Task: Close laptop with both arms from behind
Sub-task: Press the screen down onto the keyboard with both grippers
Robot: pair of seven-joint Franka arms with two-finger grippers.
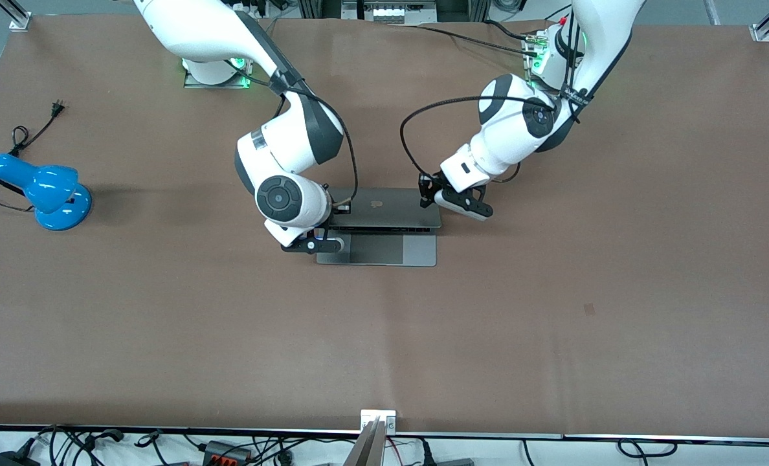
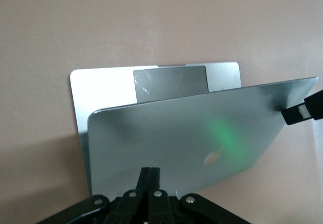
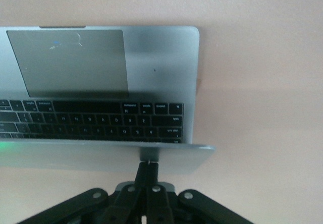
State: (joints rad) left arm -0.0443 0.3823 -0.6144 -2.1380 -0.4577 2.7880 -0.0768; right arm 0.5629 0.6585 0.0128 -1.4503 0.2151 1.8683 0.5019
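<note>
The silver-grey laptop (image 1: 384,210) lies mid-table, its lid tilted partway down over the keyboard, logo side up. My right gripper (image 1: 325,238) is shut and empty, fingertips (image 3: 150,164) against the lid's back near its top edge, at the corner toward the right arm's end. The right wrist view shows the keyboard and trackpad (image 3: 75,62) under the lid. My left gripper (image 1: 428,193) is shut and empty, fingertips (image 2: 150,171) against the lid's back (image 2: 192,133) at the corner toward the left arm's end. The right gripper's tip (image 2: 303,112) shows at the lid's other corner.
A blue desk lamp (image 1: 41,191) with a black cord lies at the right arm's end of the brown table (image 1: 553,310). Cables and a bracket run along the table edge nearest the front camera.
</note>
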